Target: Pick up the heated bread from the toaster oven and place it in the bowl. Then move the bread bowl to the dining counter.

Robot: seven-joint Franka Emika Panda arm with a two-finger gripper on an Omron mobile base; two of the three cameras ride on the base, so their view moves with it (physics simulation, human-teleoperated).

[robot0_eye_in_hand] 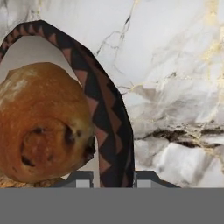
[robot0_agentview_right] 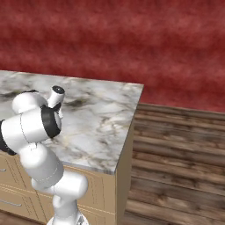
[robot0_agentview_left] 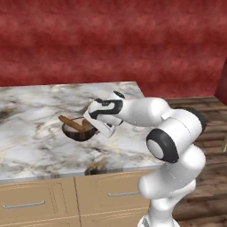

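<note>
Both halves look nearly done: the heated bread (robot0_eye_in_hand: 41,122) lies in the bowl (robot0_agentview_left: 79,131), which rests on the dining counter (robot0_agentview_left: 40,111), a marbled table. The jaws straddle the bowl's rim, seemingly clamped; letting go remains.

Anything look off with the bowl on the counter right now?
Nothing spilled or damaged. The bowl sits upright on the dining counter, the heated bread inside it. One oddity: a long thin brown stick pokes out over its rim. The tool straddles the bowl's rim in the hand view.
</note>
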